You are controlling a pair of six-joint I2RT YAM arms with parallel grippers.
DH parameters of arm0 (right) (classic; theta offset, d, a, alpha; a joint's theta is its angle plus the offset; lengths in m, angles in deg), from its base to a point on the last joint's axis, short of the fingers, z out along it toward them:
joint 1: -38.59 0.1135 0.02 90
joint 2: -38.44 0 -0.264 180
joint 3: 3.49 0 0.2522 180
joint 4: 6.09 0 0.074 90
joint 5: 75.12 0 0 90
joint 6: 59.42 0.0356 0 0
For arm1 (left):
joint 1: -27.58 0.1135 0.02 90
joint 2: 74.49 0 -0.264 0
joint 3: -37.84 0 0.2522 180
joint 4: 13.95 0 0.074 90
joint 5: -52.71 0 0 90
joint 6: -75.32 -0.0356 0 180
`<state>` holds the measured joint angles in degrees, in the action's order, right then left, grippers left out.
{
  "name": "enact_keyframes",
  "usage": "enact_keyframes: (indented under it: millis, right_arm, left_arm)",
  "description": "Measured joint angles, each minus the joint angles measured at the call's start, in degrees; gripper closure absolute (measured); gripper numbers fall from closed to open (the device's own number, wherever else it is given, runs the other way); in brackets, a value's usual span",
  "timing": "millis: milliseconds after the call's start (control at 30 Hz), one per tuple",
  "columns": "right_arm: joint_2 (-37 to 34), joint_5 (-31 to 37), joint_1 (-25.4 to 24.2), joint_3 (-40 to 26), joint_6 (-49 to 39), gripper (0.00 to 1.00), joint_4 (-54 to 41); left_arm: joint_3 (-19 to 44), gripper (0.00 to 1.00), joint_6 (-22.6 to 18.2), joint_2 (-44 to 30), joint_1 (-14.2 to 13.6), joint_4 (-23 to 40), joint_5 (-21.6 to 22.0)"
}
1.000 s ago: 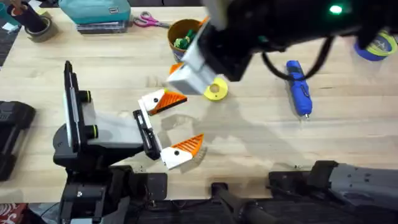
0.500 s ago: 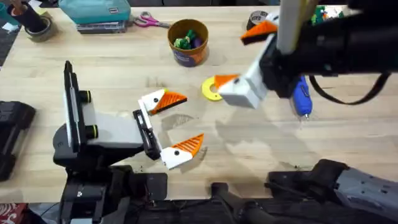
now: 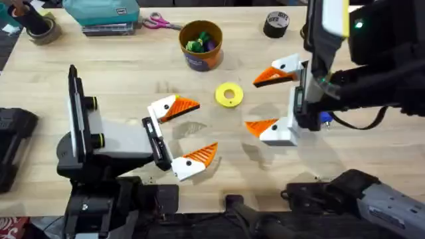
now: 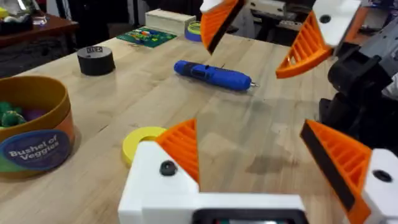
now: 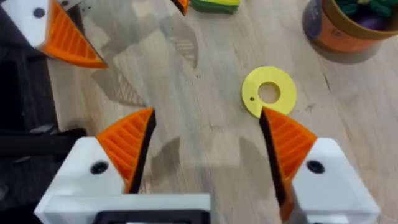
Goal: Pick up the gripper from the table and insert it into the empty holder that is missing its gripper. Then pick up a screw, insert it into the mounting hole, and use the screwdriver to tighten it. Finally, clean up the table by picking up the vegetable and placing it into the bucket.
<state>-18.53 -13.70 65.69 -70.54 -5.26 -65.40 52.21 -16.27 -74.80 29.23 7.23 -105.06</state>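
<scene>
Overhead view: the left gripper (image 3: 189,133) is seen left of centre, resting low over the table (image 3: 119,73), its two orange-tipped fingers spread wide apart and holding nothing. The right gripper (image 3: 269,101) hangs right of centre, fingers also well apart and empty, pointed toward the left of the frame; it is judged to be held there facing the other arm for the fitting work. All four white mounts carry orange tips, so no empty holder can be made out, and no loose orange tip is seen on the table. The bucket (image 3: 201,45) stands at upper centre with green and purple toys inside, and a flat yellow disc (image 3: 229,94) lies below it. Most of the screwdriver (image 3: 324,118) is hidden under the right arm, a blue sliver showing at its edge.

Left wrist view: the screwdriver (image 4: 213,74) is shown lying flat at upper centre, its long axis running across the frame, the metal bit pointing right. The bucket (image 4: 37,134) sits at the left edge, the yellow disc (image 4: 142,140) just beside it. A black tape roll (image 4: 96,60) stands at upper left.

Right wrist view: the yellow disc (image 5: 268,92) lies between the open fingers' line of sight, the bucket (image 5: 348,25) at upper right. A yellow and green object (image 5: 214,5) at the top edge may be the vegetable; this cannot be told for certain
</scene>
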Motion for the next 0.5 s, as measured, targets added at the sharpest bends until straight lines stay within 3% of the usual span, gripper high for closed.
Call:
enact_keyframes:
  millis: [500]
  right_arm:
    - [-0.22,-2.75,-0.16,0.13,-3.49,0.004,0.42]
  left_arm:
    - [-0.01,0.015,-0.09,0.01,0.0,0.01,0.0]
